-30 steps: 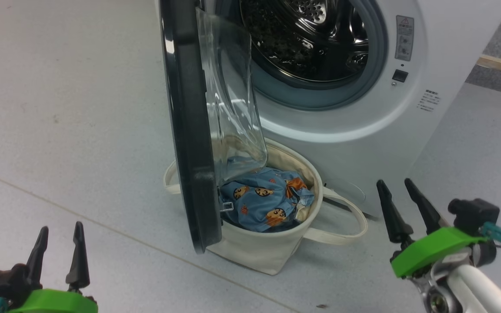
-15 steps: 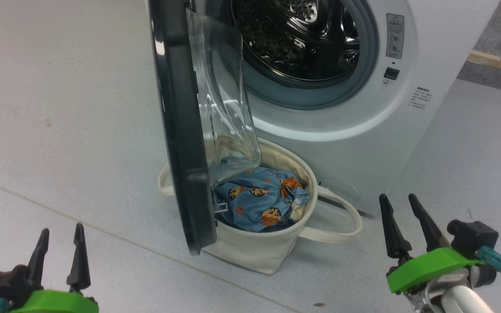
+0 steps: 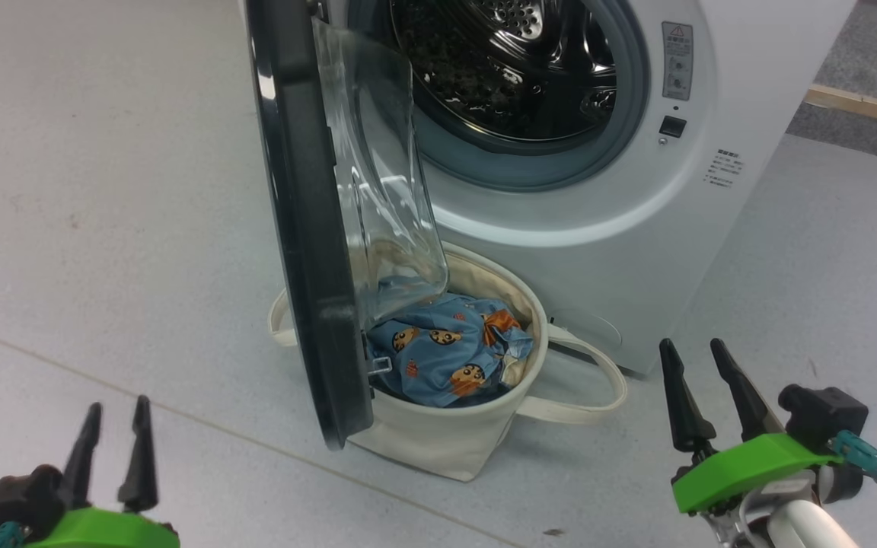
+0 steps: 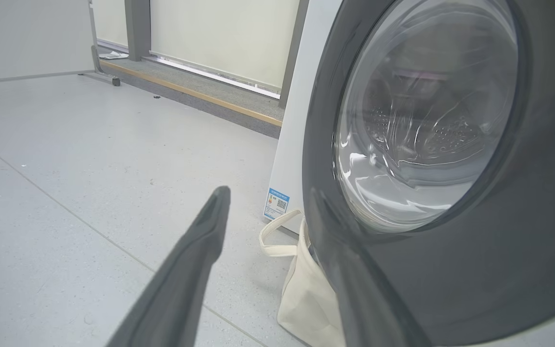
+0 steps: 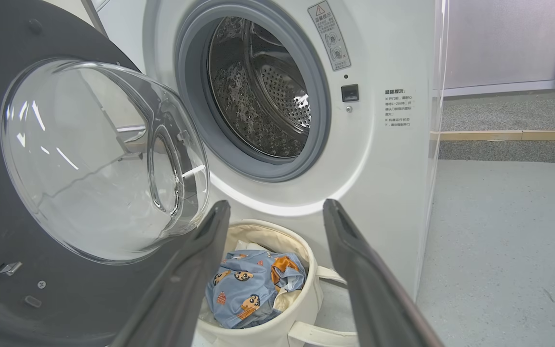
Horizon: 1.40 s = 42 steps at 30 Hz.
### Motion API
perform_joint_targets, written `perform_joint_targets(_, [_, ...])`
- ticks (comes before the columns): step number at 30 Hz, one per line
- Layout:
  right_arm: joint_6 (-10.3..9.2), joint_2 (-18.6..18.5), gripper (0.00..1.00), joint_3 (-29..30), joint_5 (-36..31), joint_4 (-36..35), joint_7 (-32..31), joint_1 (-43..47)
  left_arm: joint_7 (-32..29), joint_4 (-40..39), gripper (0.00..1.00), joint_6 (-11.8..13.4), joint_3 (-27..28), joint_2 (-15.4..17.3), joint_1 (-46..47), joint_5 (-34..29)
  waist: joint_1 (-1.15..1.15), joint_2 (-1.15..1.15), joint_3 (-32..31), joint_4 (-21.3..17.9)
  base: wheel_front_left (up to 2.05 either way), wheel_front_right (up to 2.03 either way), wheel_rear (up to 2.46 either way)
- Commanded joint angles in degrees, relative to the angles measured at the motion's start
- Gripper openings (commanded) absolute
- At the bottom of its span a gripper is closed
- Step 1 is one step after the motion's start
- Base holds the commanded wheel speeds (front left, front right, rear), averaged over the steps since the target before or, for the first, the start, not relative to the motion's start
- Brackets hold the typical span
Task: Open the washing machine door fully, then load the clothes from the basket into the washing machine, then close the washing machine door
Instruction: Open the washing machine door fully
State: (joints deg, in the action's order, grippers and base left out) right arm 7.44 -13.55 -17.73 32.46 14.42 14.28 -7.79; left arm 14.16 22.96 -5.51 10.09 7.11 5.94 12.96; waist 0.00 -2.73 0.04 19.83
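The white washing machine (image 3: 636, 228) stands at the top of the head view with its steel drum (image 3: 515, 68) exposed. The washing machine door (image 3: 294, 228) hangs open, edge-on to me, with its glass bowl (image 3: 377, 175) over the basket (image 3: 446, 445). The cream basket sits on the floor against the washer's front and holds the light blue clothes (image 3: 446, 350). My left gripper (image 3: 117, 411) is open and empty at lower left, left of the door. My right gripper (image 3: 691, 348) is open and empty, right of the basket. The right wrist view looks between the fingers (image 5: 200, 270) at the clothes (image 5: 248, 284).
Grey floor with a seam line (image 3: 180, 415) spreads to the left and front. A wooden strip (image 3: 865, 106) edges darker flooring behind the washer on the right. In the left wrist view, the door's outer face (image 4: 523, 250) is close on the right and a basket handle (image 4: 277, 241) shows below.
The head camera has shifted, so the washer and basket sit slightly further left in the picture. My left gripper's fingers have drawn a little closer together. My right gripper sits lower in the view.
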Motion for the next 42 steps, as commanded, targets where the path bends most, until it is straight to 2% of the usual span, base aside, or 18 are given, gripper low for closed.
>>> perform_joint_targets(1, [0.05, -0.43, 1.00, -0.98, 0.25, -1.67, 0.72, -0.62, 0.25, -1.57, 0.01, -0.01, 1.57, 1.53, 2.43, 0.31, 0.00, 0.00, -0.05, -0.10, 0.00, 0.00, 0.00])
perform_joint_targets(4, [0.05, -0.29, 1.00, -1.09, 0.45, -1.69, 0.72, -0.66, 0.51, -3.82, 0.00, -0.30, 1.00, 1.52, 2.84, 0.30, 0.00, 0.00, -0.14, -0.41, 0.00, 0.00, 0.00])
perform_joint_targets(8, [0.05, -0.33, 1.00, -0.85, 0.67, -1.64, 0.72, -0.35, 0.80, -14.29, 0.00, -1.09, -1.47, 0.00, 3.80, -0.02, 0.00, 0.00, -0.42, -0.67, 0.00, 0.00, 0.00])
perform_joint_targets(13, [0.05, -0.33, 1.00, -1.24, 0.77, -1.55, 0.72, -0.36, 0.82, -24.62, 0.00, -1.57, -8.13, -2.28, 4.65, -0.70, 0.00, 0.00, -0.90, -1.28, 0.00, 0.00, 0.00])
perform_joint_targets(20, [0.05, -0.34, 1.00, -1.88, 1.15, -1.75, 0.72, -0.37, 0.83, -29.78, 0.00, -1.32, -17.05, -3.87, 6.57, -0.05, 0.00, 0.00, -1.23, -3.53, 0.00, 0.00, 0.00])
perform_joint_targets(23, [0.05, -0.60, 1.00, -1.69, 1.22, -1.66, 0.72, -0.30, 0.83, -28.65, 0.00, -0.81, -19.90, -4.03, 6.93, 0.10, 0.00, 0.00, -1.01, -4.51, 0.00, 0.00, 0.00])
perform_joint_targets(30, [0.05, -0.88, 1.00, -1.51, 1.33, -1.66, 0.72, -0.64, -0.07, -20.31, 0.00, 0.94, -23.53, -4.17, 7.57, 1.60, 0.00, 0.00, -0.14, -6.76, 0.00, 0.00, 0.00])
perform_joint_targets(36, [0.05, -0.97, 1.00, -1.40, 1.38, -1.61, 0.72, -0.94, -0.06, -13.61, 0.00, 3.64, -23.33, -4.20, 8.37, 3.24, 0.00, 0.00, 0.34, -7.35, 0.00, 0.00, 0.00])
perform_joint_targets(42, [0.05, -0.74, 1.00, -1.23, 1.55, -1.61, 0.72, -0.76, 0.15, -11.72, 0.00, 5.82, -21.73, -4.21, 8.36, 3.90, 0.00, 0.00, 0.48, -6.01, 0.00, 0.00, 0.00])
